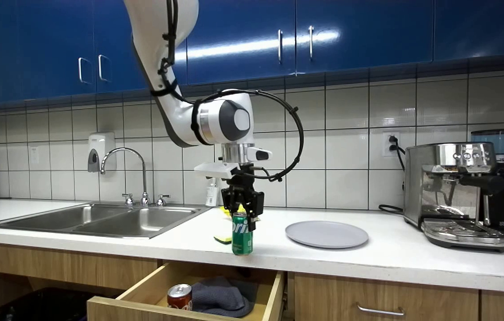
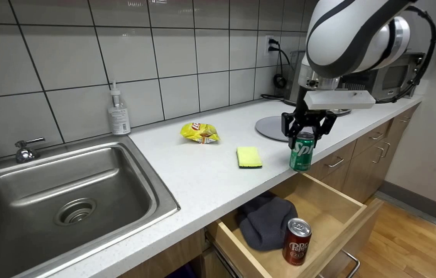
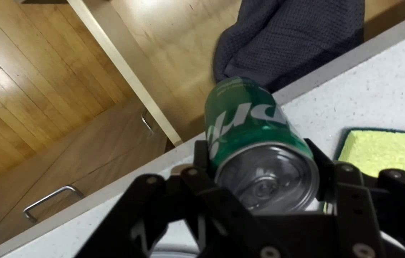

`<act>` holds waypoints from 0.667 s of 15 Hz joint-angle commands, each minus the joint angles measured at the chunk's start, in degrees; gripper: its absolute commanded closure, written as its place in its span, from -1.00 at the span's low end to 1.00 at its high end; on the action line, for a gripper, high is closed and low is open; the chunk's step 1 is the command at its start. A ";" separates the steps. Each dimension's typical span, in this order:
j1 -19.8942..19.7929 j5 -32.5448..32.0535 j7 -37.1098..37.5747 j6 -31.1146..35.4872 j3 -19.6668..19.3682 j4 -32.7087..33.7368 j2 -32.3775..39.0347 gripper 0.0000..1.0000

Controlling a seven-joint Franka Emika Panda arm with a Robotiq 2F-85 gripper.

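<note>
The gripper (image 2: 303, 141) has its fingers (image 3: 201, 156) closed on both sides of a green Sprite can (image 1: 242, 240), gripping it near its upper end and holding it roughly upright. The can is just below the middle of the frame in an exterior view; in the wrist view it fills the centre, its silver top and pull tab toward the camera. It is at the front edge of the white counter (image 2: 195, 181), though whether its base touches the surface cannot be told. The white arm (image 1: 180, 120) extends down from the top of the frame in both exterior views. A yellow sponge (image 2: 249, 156) lies near the can, to its left in both exterior views and at the right in the wrist view. Below, at the bottom of the frame in both exterior views, an open drawer (image 2: 322, 197) holds an upright red Dr Pepper can (image 2: 297, 243) just beside a crumpled dark gray cloth (image 2: 266, 222). A yellow bag (image 2: 200, 133) lies near the middle of the frame in an exterior view, with a metal sink (image 2: 148, 173) at the lower left and a pump bottle (image 2: 119, 119) above its corner. A round gray plate (image 1: 327, 234) is right of centre in an exterior view, a coffee machine (image 1: 423, 191) stands at the far right, and blue cabinets (image 1: 359, 26) span the top.
</note>
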 commanded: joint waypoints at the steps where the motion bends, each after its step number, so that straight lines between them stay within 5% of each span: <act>1: 0.64 -3.53 2.79 3.19 -0.03 -8.85 -7.02 0.23; 10: 0.04 -4.35 4.37 11.12 0.56 -15.85 -6.04 0.23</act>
